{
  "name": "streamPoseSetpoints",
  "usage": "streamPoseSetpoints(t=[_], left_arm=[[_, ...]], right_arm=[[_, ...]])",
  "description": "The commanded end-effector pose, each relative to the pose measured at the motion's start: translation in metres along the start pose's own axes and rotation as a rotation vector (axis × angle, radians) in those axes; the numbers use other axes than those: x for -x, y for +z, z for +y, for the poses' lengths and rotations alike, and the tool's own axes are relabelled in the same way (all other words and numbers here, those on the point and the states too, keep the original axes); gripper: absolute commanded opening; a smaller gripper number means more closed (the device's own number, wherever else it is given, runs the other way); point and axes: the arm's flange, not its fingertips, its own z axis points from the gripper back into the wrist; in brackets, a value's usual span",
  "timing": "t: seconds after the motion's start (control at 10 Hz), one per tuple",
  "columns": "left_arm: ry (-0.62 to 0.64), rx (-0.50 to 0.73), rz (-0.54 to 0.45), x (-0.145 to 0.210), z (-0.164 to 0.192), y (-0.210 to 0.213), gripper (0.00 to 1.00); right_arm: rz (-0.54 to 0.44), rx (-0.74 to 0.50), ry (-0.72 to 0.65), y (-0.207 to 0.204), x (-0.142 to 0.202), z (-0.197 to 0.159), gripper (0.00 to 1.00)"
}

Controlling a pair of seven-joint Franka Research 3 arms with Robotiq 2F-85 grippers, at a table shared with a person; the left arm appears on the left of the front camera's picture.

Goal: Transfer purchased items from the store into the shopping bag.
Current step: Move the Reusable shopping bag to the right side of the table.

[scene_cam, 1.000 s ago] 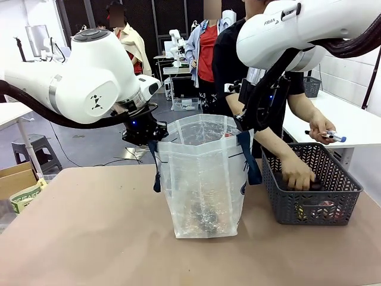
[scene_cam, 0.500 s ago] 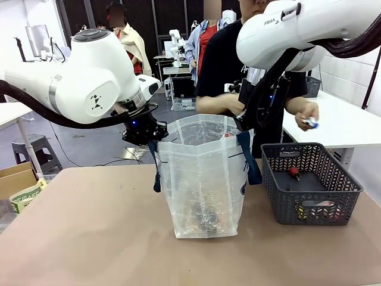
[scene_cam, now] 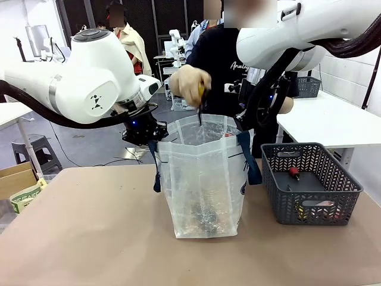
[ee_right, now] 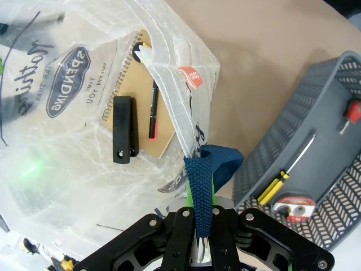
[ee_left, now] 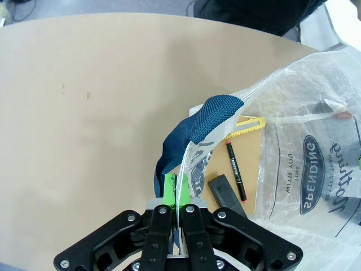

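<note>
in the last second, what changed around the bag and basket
The person's hand left the basket and swung over to the bag mouth, now holding a thin dark item over it. Unchanged: left claw and right claw shut on the bag's rim and handles, bag and basket in place.

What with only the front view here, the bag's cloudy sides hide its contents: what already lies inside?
Observer: The right wrist view shows a brown spiral notebook flat on the bottom of the bag, with a black-and-red pen on it and a flat black bar across its edge.
Operator: How is each end effector gripping?
Observer: The right end effector is shut on a navy strap; the left end effector pinches the bag's rim.
Operator: Anything unseen in the basket?
Observer: A yellow-handled screwdriver lies on the floor of the basket.
</note>
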Motion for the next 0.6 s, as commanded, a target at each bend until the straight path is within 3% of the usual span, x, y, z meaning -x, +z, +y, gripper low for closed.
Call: streamPoseSetpoints(t=[0.0, 0.5], left_arm=[[0.018, 0.0, -0.002, 0.0006, -0.0002, 0.0011, 0.0], [0.018, 0.0, -0.002, 0.0006, -0.0002, 0.0011, 0.0]], right_arm=[[-0.002, -0.001, -0.001, 0.0003, 0.0, -0.0005, 0.0], [-0.002, -0.001, -0.001, 0.0003, 0.0, -0.0005, 0.0]])
